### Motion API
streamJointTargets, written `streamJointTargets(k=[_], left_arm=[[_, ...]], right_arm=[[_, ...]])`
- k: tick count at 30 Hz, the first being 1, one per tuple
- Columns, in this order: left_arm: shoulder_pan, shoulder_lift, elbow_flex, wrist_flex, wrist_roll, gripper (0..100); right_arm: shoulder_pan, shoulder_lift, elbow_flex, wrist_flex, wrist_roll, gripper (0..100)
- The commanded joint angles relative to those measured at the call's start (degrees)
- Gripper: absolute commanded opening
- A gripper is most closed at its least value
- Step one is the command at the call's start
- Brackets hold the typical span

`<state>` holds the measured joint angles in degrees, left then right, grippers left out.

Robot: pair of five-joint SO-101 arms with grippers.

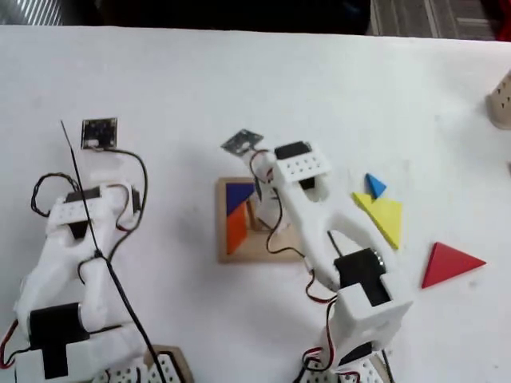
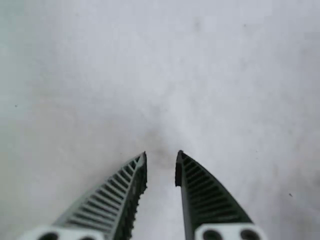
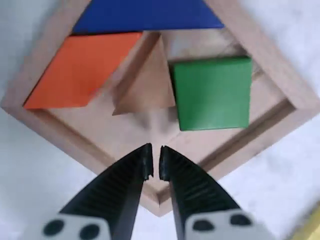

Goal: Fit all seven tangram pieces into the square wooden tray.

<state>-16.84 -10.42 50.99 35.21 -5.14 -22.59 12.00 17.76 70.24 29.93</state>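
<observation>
Your right gripper (image 3: 155,162), fingers nearly together and empty, hovers close over the wooden tray (image 1: 243,257) at centre frame; descending, it could knock the loose green square (image 3: 212,92) askew.

No lettering, numeral, label or sign can be read by you in these views: the faces of the tangram pieces (image 3: 212,92) and the rim of the wooden tray (image 3: 270,62) are plain, and any marks on the small dark board (image 1: 99,132) are too small to tell.
</observation>
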Motion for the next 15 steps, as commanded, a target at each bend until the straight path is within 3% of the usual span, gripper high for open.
streamJointTargets(k=[1,15], left_arm=[[-0.66,-0.31,-3.08,-1.05,0.00,11],[-0.66,-0.40,-3.08,-1.05,0.09,11]], right_arm=[[0.75,-2.77,2.55,-6.46,-0.88,1.8],[-6.64,-2.95,2.90,-9.63,-10.64,1.8]])
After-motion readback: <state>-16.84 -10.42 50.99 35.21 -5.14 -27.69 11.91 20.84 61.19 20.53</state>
